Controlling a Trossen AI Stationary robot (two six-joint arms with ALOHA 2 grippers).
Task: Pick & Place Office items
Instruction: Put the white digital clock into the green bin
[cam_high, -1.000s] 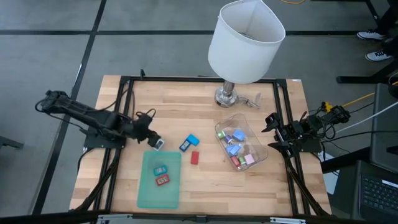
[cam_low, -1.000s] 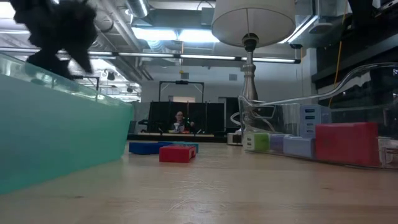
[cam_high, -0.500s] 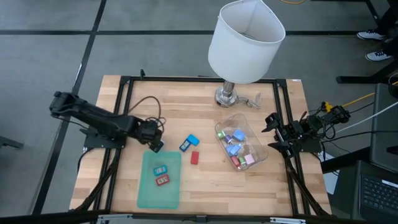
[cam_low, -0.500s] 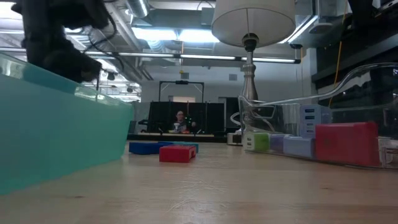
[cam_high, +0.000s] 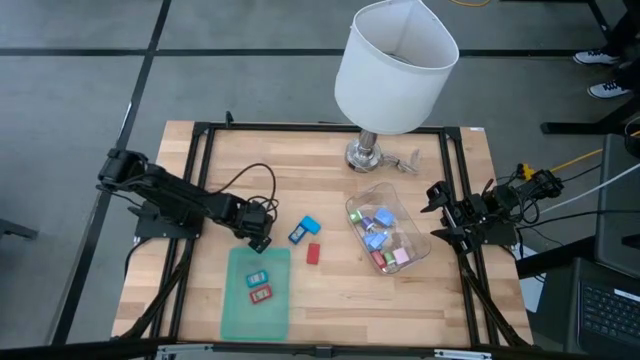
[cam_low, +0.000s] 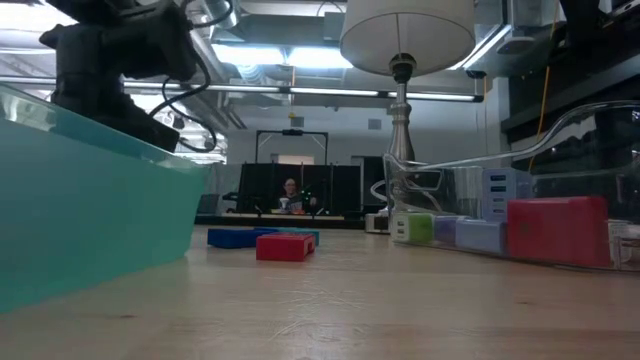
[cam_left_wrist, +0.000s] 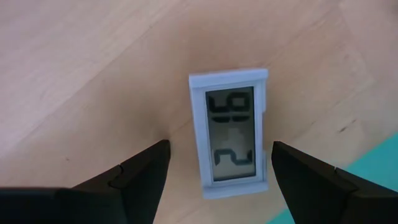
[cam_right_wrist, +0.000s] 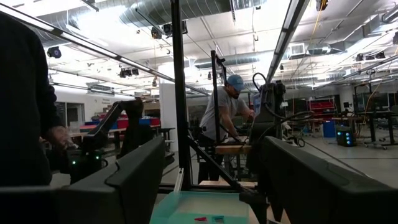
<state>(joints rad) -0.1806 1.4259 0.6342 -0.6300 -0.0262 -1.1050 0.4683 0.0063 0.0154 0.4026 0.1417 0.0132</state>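
- Left tool (cam_high: 259, 240): over the last second your arm has come down toward the counter (cam_high: 330, 300), and it now sits just off the green tray's (cam_high: 240, 310) far corner, fingers spread, gripping nothing.
- Wrist view: a small white piece with a grey display (cam_left_wrist: 231, 134) lies flat on the bare wood between the open fingers (cam_left_wrist: 146, 171), not touched. A sliver of tray shows beside it. A second ago the tool carried a pale piece at its tip; this looks like that one, dropped short of the tray.
- Tray holds two items: a teal one (cam_high: 258, 274) and a red one (cam_high: 262, 292).
- Loose on the counter: a blue piece (cam_high: 304, 229) and a red piece (cam_high: 313, 253), between tray and clear tub (cam_high: 388, 238).
- Tub holds a cluster of blue, purple, pink and red pieces.
- Right tool (cam_high: 438, 212): parked at the counter's right edge beside the tub, fingers wide apart, empty.
- Reading: release went wrong; you likely need to re-grip the white piece before moving on.
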